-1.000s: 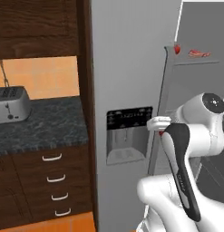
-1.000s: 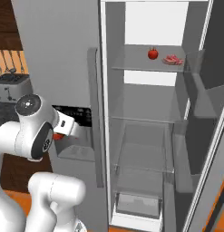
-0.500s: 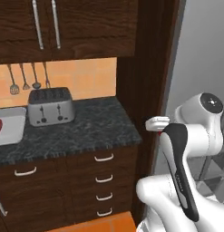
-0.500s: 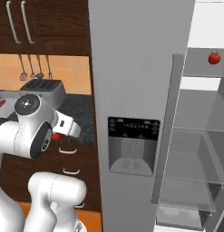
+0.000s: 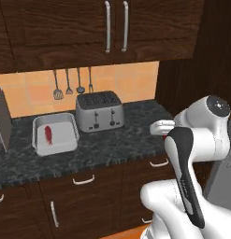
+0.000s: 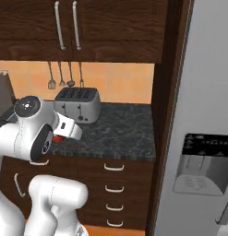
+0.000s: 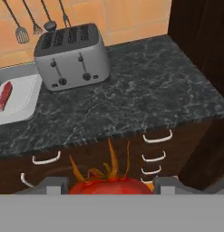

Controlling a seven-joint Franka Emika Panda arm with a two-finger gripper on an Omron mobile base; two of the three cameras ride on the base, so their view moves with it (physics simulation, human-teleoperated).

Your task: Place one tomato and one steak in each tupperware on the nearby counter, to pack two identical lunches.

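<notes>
My gripper (image 7: 109, 183) is shut on a red tomato (image 7: 109, 186) with an orange-green stem, held at chest height in front of the counter (image 7: 145, 99). From the base views the hand (image 5: 160, 127) juts from the arm with a bit of the red tomato (image 5: 165, 135) under it, and the tomato (image 6: 59, 138) peeks below the hand (image 6: 70, 132). A white tupperware (image 5: 63, 136) sits on the counter (image 5: 121, 142) left of the toaster, with one red steak (image 5: 47, 134) in it. The hand view catches that tupperware (image 7: 25, 97) and steak (image 7: 4, 96) at the left edge.
A silver toaster (image 5: 99, 111) stands against the tiled wall, with utensils (image 5: 70, 84) hanging above it. A grey appliance (image 5: 0, 122) is at the far left. Dark drawers (image 7: 154, 149) run under the counter. The grey fridge door (image 6: 203, 138) is on the right.
The whole picture has swung from the open fridge to the counter, so the base has moved. The tomato stays in the gripper.
</notes>
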